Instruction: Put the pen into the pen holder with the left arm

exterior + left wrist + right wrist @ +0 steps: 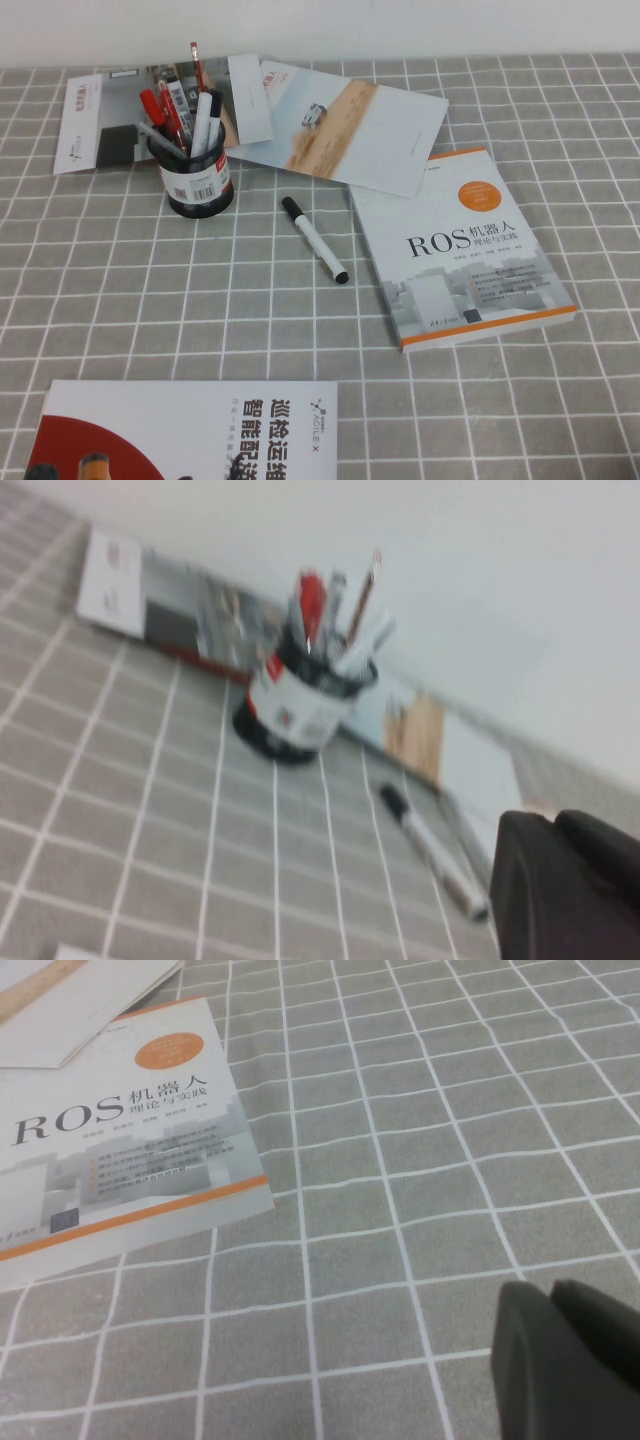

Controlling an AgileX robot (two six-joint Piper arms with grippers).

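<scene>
The pen (314, 239), a white marker with a black cap, lies flat on the grey checked cloth just right of the pen holder (198, 180). The holder is a black mesh cup with a barcode label, standing upright with red pens and another marker in it. Only the tip of my right arm shows in the high view. In the left wrist view my left gripper (553, 825) is shut and empty, apart from the pen (432, 850) and farther from the holder (300, 715). My right gripper (550, 1290) is shut and empty above bare cloth.
A ROS book (465, 250) lies right of the pen and also shows in the right wrist view (120, 1150). Brochures (340, 125) lie behind the pen, a leaflet (95, 125) behind the holder, and a booklet (190, 430) at the front left edge.
</scene>
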